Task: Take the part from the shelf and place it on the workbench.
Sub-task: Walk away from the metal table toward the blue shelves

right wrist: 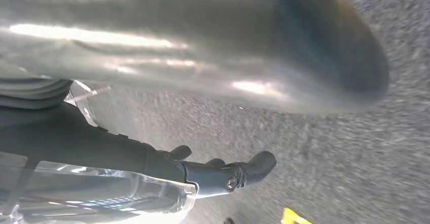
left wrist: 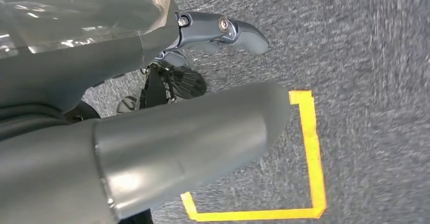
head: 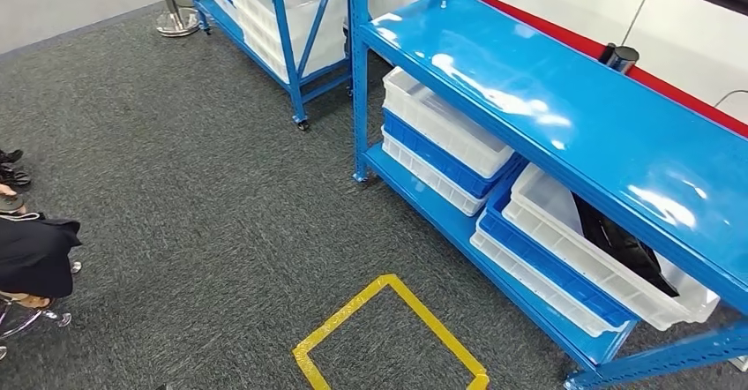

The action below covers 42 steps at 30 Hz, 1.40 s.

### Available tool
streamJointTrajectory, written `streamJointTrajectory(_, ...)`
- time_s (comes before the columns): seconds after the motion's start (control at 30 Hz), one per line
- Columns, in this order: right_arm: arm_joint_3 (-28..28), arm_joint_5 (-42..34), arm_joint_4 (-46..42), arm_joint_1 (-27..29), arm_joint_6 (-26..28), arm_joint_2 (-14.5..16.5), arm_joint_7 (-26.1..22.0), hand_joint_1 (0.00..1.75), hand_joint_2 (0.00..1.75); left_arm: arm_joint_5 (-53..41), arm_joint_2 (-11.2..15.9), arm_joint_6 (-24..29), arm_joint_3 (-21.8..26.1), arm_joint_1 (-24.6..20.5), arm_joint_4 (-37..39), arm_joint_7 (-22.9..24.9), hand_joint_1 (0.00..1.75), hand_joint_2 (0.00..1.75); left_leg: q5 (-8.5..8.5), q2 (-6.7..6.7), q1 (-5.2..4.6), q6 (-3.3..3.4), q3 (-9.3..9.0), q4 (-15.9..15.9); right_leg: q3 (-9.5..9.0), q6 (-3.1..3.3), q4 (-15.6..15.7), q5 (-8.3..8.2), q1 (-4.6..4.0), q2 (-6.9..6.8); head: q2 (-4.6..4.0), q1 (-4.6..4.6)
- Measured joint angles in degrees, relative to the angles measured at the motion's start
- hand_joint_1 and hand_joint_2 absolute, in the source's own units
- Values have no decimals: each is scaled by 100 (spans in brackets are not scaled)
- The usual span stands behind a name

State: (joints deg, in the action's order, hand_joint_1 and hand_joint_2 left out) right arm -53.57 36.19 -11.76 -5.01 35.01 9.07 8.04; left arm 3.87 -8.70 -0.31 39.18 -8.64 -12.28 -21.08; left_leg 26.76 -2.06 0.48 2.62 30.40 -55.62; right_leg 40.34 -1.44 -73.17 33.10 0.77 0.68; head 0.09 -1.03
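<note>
A black part (head: 622,244) lies in a white bin (head: 551,209) on the lower level of the blue shelf (head: 547,108), at the right of the head view. My left hand (left wrist: 192,36) hangs over the grey carpet with its fingers stretched out and nothing in it. My right hand (right wrist: 152,158) also hangs over the carpet, fingers extended and holding nothing. Both hands are well away from the shelf.
White and blue bins (head: 441,134) are stacked on the shelf's lower level. A yellow tape square (head: 388,337) marks the carpet in front of the shelf. A second blue shelf on casters (head: 282,19) and a stanchion base (head: 176,21) stand farther back. A seated person (head: 31,249) is at the left edge.
</note>
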Motion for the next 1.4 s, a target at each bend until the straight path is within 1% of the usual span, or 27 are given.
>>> streamJointTrajectory(0.03,0,-1,0,8,0,-1,0,0,0,0,-2,0,-1,-1,0,1,0,0,2,-73,-1,-2,1,-2,-68,-45,79,-48,5,-25,0,2)
streamJointTrajectory(0.07,0,-1,0,14,0,-3,-1,0,0,0,-3,0,-1,-3,0,1,0,0,5,-133,-1,-6,-4,-3,-233,-92,351,-158,8,-62,-1,3)
streamJointTrajectory(0.13,0,-1,0,2,-1,-14,-3,0,0,-1,-9,-1,-2,-5,0,0,0,0,27,-245,-23,-41,-23,-20,-723,-132,1199,-430,-3,-316,-1,8)
streamJointTrajectory(0.2,0,-1,0,-18,-2,-22,-8,0,0,-1,-10,-2,-2,-8,0,-2,0,0,54,-346,-50,-99,-45,-41,-965,-64,1661,-569,-28,-487,0,-6)
streamJointTrajectory(0.27,0,1,0,-19,-2,-25,-11,0,0,-1,-13,-4,-2,-16,-1,-5,0,0,68,-452,-46,-162,-74,-39,-951,26,1695,-599,-43,-392,-1,-21)
streamJointTrajectory(0.3,0,3,0,-16,-2,-24,-11,0,0,-1,-13,-9,-2,-23,-1,-8,0,0,97,-433,-30,-198,-81,-59,-957,61,1705,-614,-33,-331,-1,-22)
streamJointTrajectory(0.37,0,9,0,-20,-2,-21,-11,0,0,1,-12,-17,-2,-25,-2,-16,0,0,325,-194,6,-265,20,-350,-980,128,1727,-654,3,-209,-1,-55)
streamJointTrajectory(0.43,0,13,0,-25,-2,-18,-11,0,0,7,-11,-20,-2,-4,-1,-22,0,0,727,102,30,-309,340,-1069,-970,167,1723,-681,10,-85,-1,-102)
streamJointTrajectory(0.47,0,14,0,-22,-2,-16,-11,0,0,11,-11,-20,-2,10,0,-22,0,0,873,160,32,-320,516,-1430,-960,175,1720,-686,3,-17,-1,-111)
streamJointTrajectory(0.5,0,14,0,-13,-3,-15,-10,0,0,15,-11,-19,-2,19,0,-23,0,0,920,185,32,-323,637,-1654,-954,179,1714,-689,-3,52,-1,-113)
streamJointTrajectory(0.53,0,14,0,-4,-3,-16,-10,0,0,16,-11,-19,-1,25,0,-23,0,0,850,197,32,-318,664,-1673,-952,179,1704,-689,-7,122,0,-113)
streamJointTrajectory(0.57,0,14,0,4,-4,-16,-9,0,0,17,-10,-18,-1,27,0,-23,0,0,681,213,33,-306,589,-1482,-953,178,1694,-689,-8,192,0,-114)
streamJointTrajectory(0.63,0,14,0,2,-5,-16,-10,0,0,17,-5,-17,-1,27,0,-24,0,0,270,385,42,-269,256,-748,-956,173,1677,-689,-14,326,-1,-115)
streamJointTrajectory(0.67,0,14,0,-7,-5,-15,-10,0,0,17,-2,-17,-1,27,0,-25,0,0,147,493,47,-251,111,-424,-946,160,1667,-690,-24,389,-1,-114)
streamJointTrajectory(0.73,0,14,0,-17,-7,-13,-13,0,0,17,1,-18,-1,25,0,-27,0,0,95,614,33,-208,-9,-133,-896,104,1661,-711,-27,495,-1,-115)
streamJointTrajectory(0.8,-1,14,0,-8,-7,-15,-19,0,0,16,-5,-18,-2,16,0,-27,0,0,67,498,23,-142,-4,-96,-823,34,1654,-733,-7,565,-1,-115)
streamJointTrajectory(0.87,-2,15,0,1,-7,-20,-35,0,0,16,-10,-19,-2,7,0,-29,0,0,20,364,38,-58,-7,-36,-677,19,1427,-601,-12,389,-1,-89)
streamJointTrajectory(0.93,-2,30,0,-7,-7,-22,-58,0,0,18,-8,-20,-1,15,0,-32,0,0,-3,212,35,-11,6,-8,-349,53,755,-251,-13,114,-1,-40)
streamJointTrajectory(1.0,-2,61,0,-9,-9,-25,-72,0,0,24,-5,-21,1,33,0,-43,0,0,-4,47,24,-4,26,-13,-37,37,64,25,3,16,-1,-14)
streamJointTrajectory(1.03,-2,77,0,-2,-10,-28,-74,0,0,29,-5,-23,1,40,0,-51,0,0,-3,-29,22,-5,30,-15,-19,-4,-27,40,14,-7,-1,-13)
streamJointTrajectory(1.07,-2,89,0,5,-10,-33,-74,0,0,34,-7,-26,1,43,0,-61,0,0,-1,-96,23,-9,29,-17,-129,-58,129,-36,27,-35,-1,-10)
streamJointTrajectory(1.13,-2,101,0,7,-11,-46,-72,0,0,41,-15,-31,0,43,-1,-76,0,0,12,-210,17,-34,12,-29,-602,-142,948,-309,44,-233,0,-5)
streamJointTrajectory(1.17,-2,101,0,-3,-11,-53,-70,0,0,41,-20,-33,0,43,-1,-80,0,0,30,-260,1,-63,5,-45,-812,-145,1319,-424,42,-361,0,-3)
streamJointTrajectory(1.23,-2,100,0,-19,-11,-59,-68,0,0,39,-24,-35,0,40,-1,-82,0,0,56,-355,-22,-132,-11,-69,-969,-81,1653,-524,17,-496,0,-19)
streamJointTrajectory(1.3,-3,98,0,-18,-11,-63,-68,0,0,38,-32,-36,-1,29,-1,-80,0,0,74,-425,-2,-209,-35,-69,-954,2,1662,-556,8,-372,0,-36)
streamJointTrajectory(1.33,-3,98,0,-16,-11,-64,-68,0,0,37,-36,-39,-2,20,-1,-80,0,0,119,-358,17,-251,-35,-104,-964,35,1673,-571,19,-314,0,-43)
streamJointTrajectory(1.4,-4,97,0,-20,-11,-66,-68,0,0,37,-41,-47,-2,12,-2,-78,0,0,387,-76,47,-319,92,-451,-986,105,1691,-612,53,-197,-1,-82)
